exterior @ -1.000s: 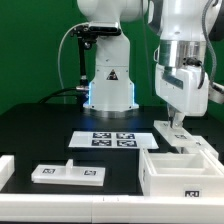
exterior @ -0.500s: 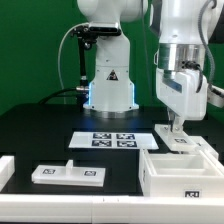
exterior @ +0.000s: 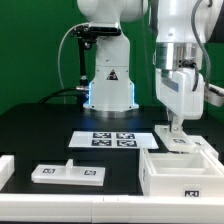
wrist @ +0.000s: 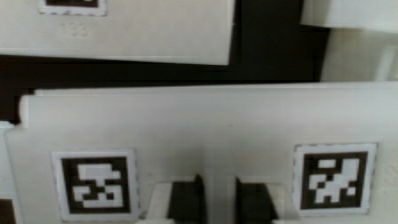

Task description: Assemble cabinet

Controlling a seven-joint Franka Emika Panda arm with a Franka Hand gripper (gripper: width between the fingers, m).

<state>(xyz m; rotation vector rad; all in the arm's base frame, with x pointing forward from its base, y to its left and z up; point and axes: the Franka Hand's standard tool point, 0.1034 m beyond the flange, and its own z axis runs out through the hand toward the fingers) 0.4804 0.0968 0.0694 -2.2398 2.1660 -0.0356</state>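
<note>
Your gripper (exterior: 178,130) is closed. In the wrist view its two fingers (wrist: 178,203) stand side by side with only a thin light strip between them. They point straight down.

Right behind the fingers you see a white tagged face (wrist: 214,125) carrying two square tags, one on each side of the fingers. You cannot tell from this view whether the tips touch it. Past a dark gap lies another white piece (wrist: 125,35), with a tag at its edge.

In the exterior view the fingertips sit at a white tagged panel behind the cabinet's box body (exterior: 185,168). The box body stands open-topped on the black table (exterior: 40,130), at the exterior view's right and near the front, with one tag on its front wall.

The marker board (exterior: 113,139) lies flat just beside the box body, toward the exterior view's left. A loose panel (exterior: 68,173) rests well apart from the box body at the exterior view's left front, and a white block (exterior: 5,168) is at the far left edge. The robot pedestal (exterior: 110,88) stands behind the marker board.
</note>
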